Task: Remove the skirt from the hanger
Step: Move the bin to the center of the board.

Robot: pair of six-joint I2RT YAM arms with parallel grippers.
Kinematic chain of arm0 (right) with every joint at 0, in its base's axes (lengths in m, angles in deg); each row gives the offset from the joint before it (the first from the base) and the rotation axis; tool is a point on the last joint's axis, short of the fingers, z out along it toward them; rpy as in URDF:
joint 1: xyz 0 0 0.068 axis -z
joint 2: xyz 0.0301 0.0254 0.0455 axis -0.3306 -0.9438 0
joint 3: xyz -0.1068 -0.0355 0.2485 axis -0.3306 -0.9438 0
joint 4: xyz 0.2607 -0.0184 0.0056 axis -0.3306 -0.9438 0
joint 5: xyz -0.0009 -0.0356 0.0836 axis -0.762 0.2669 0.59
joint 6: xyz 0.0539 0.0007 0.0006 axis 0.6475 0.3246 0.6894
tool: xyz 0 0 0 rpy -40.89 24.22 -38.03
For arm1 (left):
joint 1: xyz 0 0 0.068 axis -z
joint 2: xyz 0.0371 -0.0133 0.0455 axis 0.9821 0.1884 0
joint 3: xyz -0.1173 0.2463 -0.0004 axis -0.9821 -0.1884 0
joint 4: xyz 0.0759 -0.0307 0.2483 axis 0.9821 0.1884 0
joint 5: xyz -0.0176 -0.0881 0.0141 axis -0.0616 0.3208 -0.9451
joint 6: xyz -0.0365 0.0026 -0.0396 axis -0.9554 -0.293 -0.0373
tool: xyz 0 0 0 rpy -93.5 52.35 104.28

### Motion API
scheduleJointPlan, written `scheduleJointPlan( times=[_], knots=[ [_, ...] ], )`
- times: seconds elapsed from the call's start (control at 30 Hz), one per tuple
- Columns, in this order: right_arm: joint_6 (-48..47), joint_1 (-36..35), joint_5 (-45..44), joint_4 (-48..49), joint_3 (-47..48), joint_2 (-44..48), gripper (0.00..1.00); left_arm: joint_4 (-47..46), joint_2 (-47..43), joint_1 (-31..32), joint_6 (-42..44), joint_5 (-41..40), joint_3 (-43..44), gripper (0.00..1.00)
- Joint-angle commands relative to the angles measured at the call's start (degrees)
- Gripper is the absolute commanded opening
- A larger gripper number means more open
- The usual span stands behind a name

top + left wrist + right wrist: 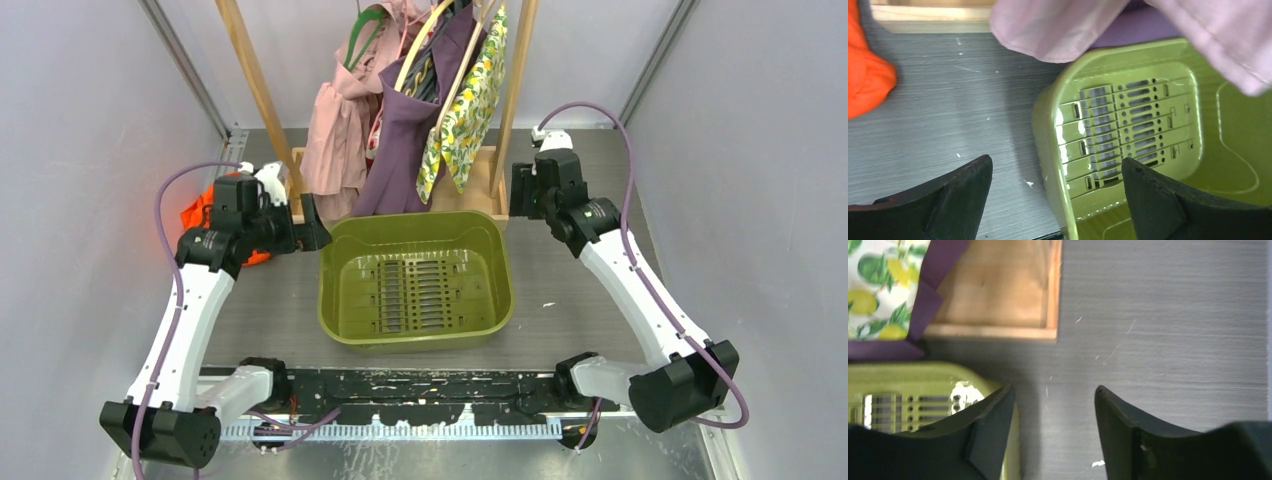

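Several garments hang on hangers from a wooden rack at the back, among them a pink one [335, 130], a purple one [410, 130] and a lemon-print one [468, 105]. I cannot tell which of them is the skirt. My left gripper [312, 236] is open and empty, well above the table by the green basin's back-left corner, just below the pink hem [1048, 30]. My right gripper [520, 192] is open and empty beside the rack's right post, over bare table near the basin's back-right corner. The lemon print [873, 290] and the purple hem [923, 295] show at the top left of the right wrist view.
A green slotted basin [420, 225] stands mid-table in front of the rack; its rim [1048, 130] lies between my left fingers in that view. The rack's wooden base [998, 290] sits behind the basin. An orange cloth [200, 215] lies at the left, behind my left arm.
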State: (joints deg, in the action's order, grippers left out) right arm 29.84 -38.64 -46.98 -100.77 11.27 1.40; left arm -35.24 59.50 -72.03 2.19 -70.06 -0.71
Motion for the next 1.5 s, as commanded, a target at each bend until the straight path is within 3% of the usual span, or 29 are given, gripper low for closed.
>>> scheduleJointPlan(
  times=[0.0,0.13,0.17,0.8,1.47],
  knots=[
    [1.7,-3.4,4.4,-6.4,1.9,1.5,0.58,-4.6,-3.6,0.8,1.6,5.8,0.1,0.99],
    [3.5,-5.6,8.0,-9.2,2.9,1.9,0.28,-4.7,-3.8,0.9,0.7,7.3,-1.7,0.99],
    [3.9,-5.9,9.0,-9.7,3.0,1.8,0.26,-4.9,-3.9,0.9,0.2,7.5,-2.2,1.00],
    [2.3,-16.3,12.9,-7.9,5.3,-10.9,0.22,-5.3,-2.7,1.2,-1.1,4.7,-4.2,0.99],
    [-2.2,-16.3,-13.6,6.3,0.4,-19.1,0.18,-5.0,-0.9,1.2,-0.7,2.8,-2.3,0.99]
  ],
)
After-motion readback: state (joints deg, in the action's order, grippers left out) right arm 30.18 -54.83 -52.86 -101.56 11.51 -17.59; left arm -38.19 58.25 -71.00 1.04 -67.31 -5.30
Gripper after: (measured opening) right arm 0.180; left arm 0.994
